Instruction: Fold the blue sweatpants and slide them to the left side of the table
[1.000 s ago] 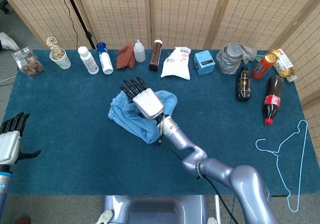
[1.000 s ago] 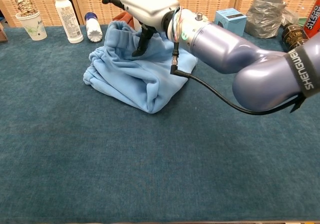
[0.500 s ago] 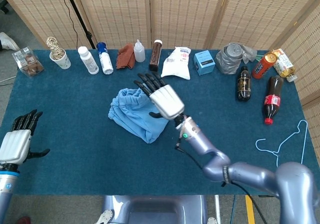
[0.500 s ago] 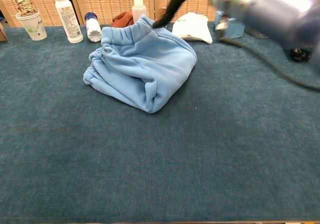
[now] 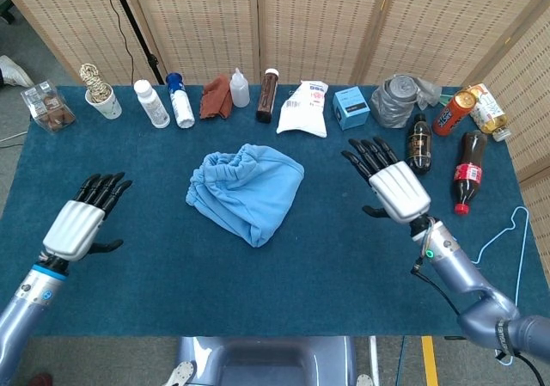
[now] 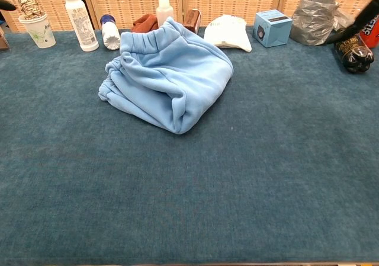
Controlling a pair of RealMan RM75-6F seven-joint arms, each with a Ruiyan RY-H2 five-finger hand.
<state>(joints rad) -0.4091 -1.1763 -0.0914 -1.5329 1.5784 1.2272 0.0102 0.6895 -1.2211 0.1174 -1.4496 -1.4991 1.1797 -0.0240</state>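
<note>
The table (image 5: 155, 274), covered in dark teal cloth, carries the blue sweatpants (image 5: 245, 193) folded in a bundle near its middle, touched by neither hand. The right hand (image 5: 391, 184) hovers well to the right, fingers spread, holding nothing. The left hand (image 5: 82, 223) hovers far left, equally spread and empty.

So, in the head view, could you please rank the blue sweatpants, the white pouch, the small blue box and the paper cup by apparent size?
1. Folded blue sweatpants
2. White plastic pouch
3. Small blue cardboard box
4. White paper cup, close to the box in size, so the last two are uncertain.
</note>
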